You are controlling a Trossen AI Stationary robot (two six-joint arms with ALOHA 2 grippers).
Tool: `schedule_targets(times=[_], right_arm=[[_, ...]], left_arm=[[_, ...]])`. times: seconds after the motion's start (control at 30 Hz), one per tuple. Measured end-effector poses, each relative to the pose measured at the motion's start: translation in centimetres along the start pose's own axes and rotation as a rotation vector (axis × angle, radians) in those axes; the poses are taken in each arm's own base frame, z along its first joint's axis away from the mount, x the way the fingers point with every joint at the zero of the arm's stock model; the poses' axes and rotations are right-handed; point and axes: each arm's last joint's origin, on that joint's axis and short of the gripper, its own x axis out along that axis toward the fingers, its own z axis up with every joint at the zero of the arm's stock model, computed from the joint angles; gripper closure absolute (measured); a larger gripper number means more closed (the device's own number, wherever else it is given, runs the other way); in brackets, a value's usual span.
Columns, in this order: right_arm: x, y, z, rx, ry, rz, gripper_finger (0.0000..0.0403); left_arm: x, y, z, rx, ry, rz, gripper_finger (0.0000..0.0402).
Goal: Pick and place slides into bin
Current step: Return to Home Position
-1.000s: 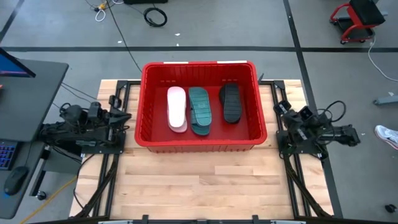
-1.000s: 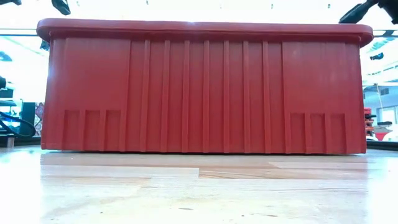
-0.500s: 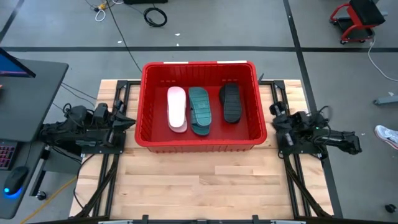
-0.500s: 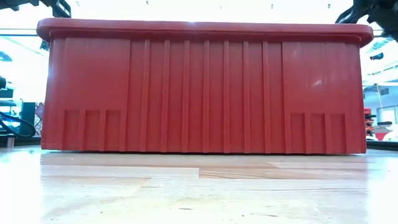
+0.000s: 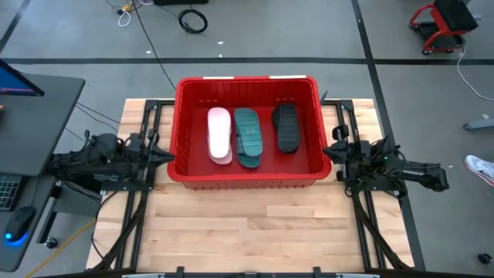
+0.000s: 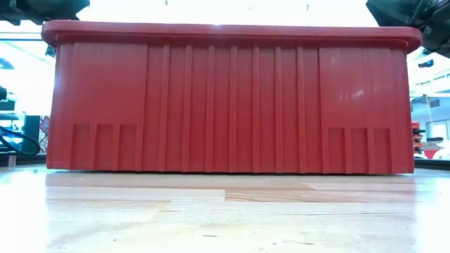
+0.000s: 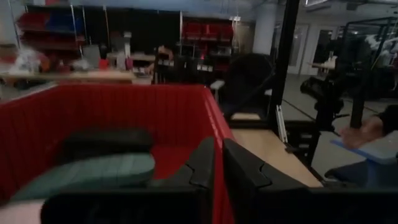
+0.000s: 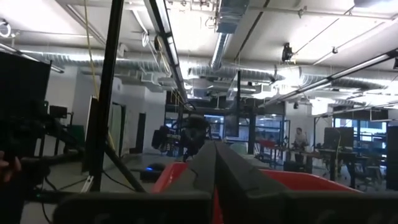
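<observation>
Left claw (image 5: 164, 154) and right claw (image 5: 330, 151) are pressed together, empty, each just beside the bin (image 5: 248, 179) between them — the slides (image 5: 247, 137) lie inside. A low swing could clip its rim, shoving it.

**Slides hidden by wall, stack and edge**

At table height the near wall of the red bin (image 6: 232, 105) hides every slide, and the left arm (image 6: 42, 8) and right arm (image 6: 404, 13) are cut off at the top edge. From above, the pink slide (image 5: 219, 133) and teal slide (image 5: 248, 137) each cover most of another beneath. Ahead of the right gripper (image 8: 214, 149), only a sliver of bin rim shows past its closed fingers.
</observation>
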Motion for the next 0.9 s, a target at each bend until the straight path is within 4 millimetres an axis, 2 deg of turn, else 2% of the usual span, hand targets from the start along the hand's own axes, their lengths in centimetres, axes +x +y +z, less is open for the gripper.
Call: schedule_targets(times=[0.17, 0.53, 0.83, 0.9], right_arm=[[0.0, 0.0, 0.02, 0.012, -0.002, 0.0, 0.0389], [0.0, 0.0, 0.02, 0.012, -0.002, 0.0, 0.0389], [0.0, 0.0, 0.0, 0.013, -0.001, 0.0, 0.0389], [0.0, 0.0, 0.0, 0.013, -0.001, 0.0, 0.0389]], left_arm=[[-0.02, 0.09, -1.13, -0.069, 0.117, 0.016, 0.0362], [0.01, 0.11, -1.14, -0.074, 0.12, 0.024, 0.0376], [0.01, 0.11, -1.14, -0.074, 0.119, 0.023, 0.0364], [0.01, 0.12, -1.14, -0.021, 0.12, 0.022, 0.0362]])
